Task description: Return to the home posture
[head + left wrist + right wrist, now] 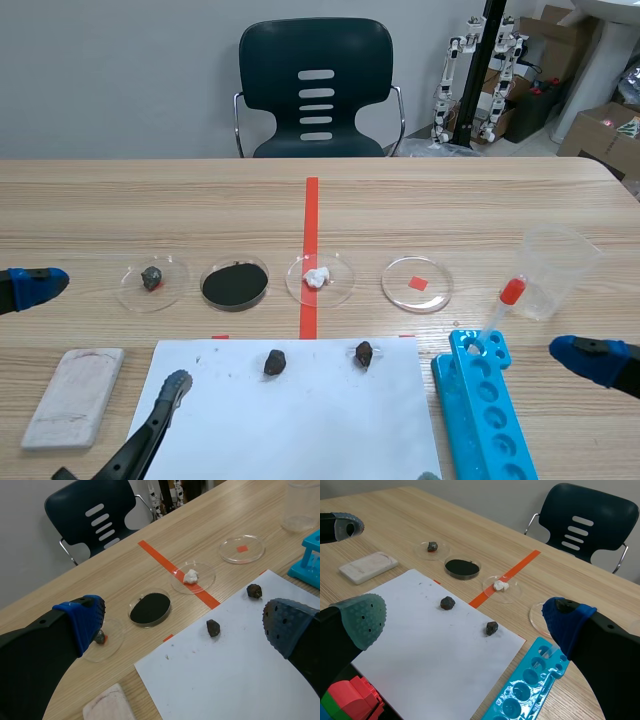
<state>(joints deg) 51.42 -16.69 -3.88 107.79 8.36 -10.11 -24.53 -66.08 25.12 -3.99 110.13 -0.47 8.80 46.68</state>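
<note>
Left hand [186, 624], right hand [464, 617]: both are hanging released, grasping nothing, at the bench [560, 200] sides. Step: homing, seemingly nearly done. Next: settling arms clear of blue rack [485, 410].

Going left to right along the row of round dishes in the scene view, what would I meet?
Dish with dark lump → dish of black powder → dish with white lump → dish with red square → clear cup.

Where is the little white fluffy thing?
In the scene view the white lump sits in a clear dish on the tape line mid-table, between the black dish and the red-square dish.
</note>
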